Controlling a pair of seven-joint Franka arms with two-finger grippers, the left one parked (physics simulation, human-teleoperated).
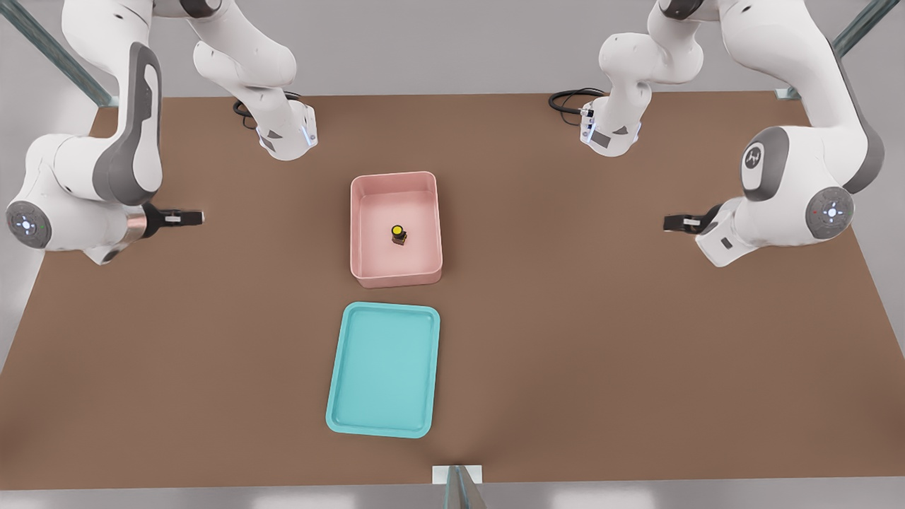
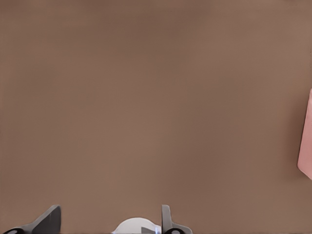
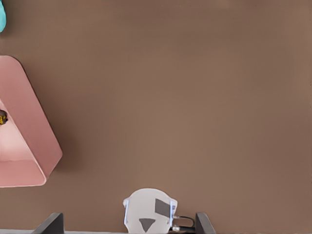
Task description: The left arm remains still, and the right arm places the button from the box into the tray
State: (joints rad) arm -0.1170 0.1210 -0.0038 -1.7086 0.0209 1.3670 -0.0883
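I take the box [image 1: 396,180] as my reference for everything. The button [image 1: 398,234] stands upright on the floor of the box, near the middle and a little toward the wall on the front view's right. Its yellow cap faces up, so it can be reached from above. The walls of the box are tall, so I judge that a sideways approach will not work; the fingers must go down between the walls.

The gripper [image 1: 189,217] of the right arm hangs over the bare table [image 1: 636,353], well apart from the box on the front view's right. It holds nothing. In the right wrist view its fingers [image 3: 51,223] are spread wide. This suits the start, I think, because the button is very small and open jaws leave room to close around its dark base.

The tray [image 1: 382,424] lies flat just beside the box, on the side nearer to the front camera, and nothing is in it. Being so close, it needs only a short carry over one wall. The pick is not yet begun.
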